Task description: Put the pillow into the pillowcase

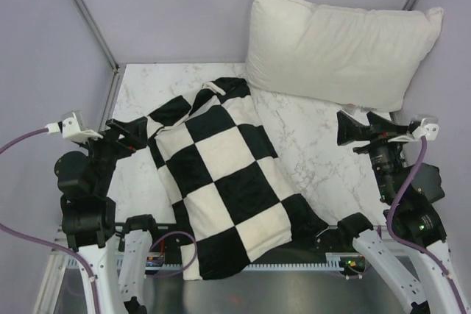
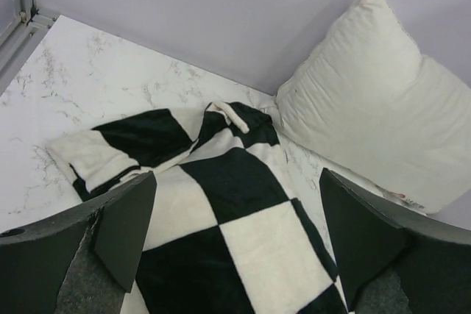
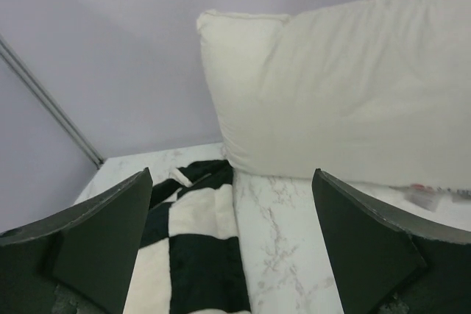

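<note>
Top external: I see left gripper [image 1: 135, 134] and right gripper [image 1: 360, 126] both spread wide, holding nothing, pillowcase [image 1: 221, 174] between them; white pillow [image 1: 338, 45] tag [image 3: 425, 193] unreadable.

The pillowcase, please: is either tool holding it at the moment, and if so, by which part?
Nothing is held. The left tool and the right tool both stand open and empty, and the pillowcase lies loose on the table.
</note>
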`<state>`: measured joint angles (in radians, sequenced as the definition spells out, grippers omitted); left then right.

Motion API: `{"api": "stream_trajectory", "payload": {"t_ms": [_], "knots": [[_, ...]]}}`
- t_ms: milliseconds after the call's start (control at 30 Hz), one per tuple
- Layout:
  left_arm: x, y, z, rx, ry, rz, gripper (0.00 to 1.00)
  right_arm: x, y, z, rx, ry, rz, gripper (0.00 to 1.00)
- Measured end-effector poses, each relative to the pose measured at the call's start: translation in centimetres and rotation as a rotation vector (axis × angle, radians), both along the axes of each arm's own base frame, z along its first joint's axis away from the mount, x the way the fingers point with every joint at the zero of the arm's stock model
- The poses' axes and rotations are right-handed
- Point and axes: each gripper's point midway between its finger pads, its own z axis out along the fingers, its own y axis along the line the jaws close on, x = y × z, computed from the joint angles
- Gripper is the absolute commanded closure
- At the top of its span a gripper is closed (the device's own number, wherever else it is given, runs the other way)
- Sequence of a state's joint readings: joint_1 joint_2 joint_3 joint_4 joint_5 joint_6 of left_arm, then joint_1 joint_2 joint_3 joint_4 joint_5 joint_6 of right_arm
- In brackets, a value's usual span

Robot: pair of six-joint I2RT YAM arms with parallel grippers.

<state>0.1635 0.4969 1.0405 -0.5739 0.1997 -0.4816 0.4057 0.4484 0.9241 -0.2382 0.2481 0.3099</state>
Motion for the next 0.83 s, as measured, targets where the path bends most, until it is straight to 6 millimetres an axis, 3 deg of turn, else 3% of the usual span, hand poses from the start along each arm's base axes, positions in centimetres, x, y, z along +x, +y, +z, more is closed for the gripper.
{"api": "stream_trajectory", "payload": {"t_ms": [100,200,267,333,833], "knots": [[0.0,0.0,-1.8,0.029,0.018,-0.008,0.0,-0.4,-0.9,-3.9,-0.008,0.062,-0.04,0.02],[0.9,0.2,-6.6,0.037,0.127,-0.018,0.0,-0.1,-1.0,-7.6,-0.027,0.155,-0.051,0.02],[1.1,0.2,-9.5,0.037,0.209,-0.022,0.0,0.0,-1.1,-9.1,-0.031,0.199,-0.065,0.02],[0.9,0.2,-10.6,0.041,0.246,-0.027,0.0,0.0,-1.4,-9.8,-0.032,0.224,-0.079,0.02],[0.3,-0.4,-9.1,0.054,0.173,-0.058,0.0,-0.4,-2.5,-11.0,-0.038,0.274,-0.135,0.02]]}}
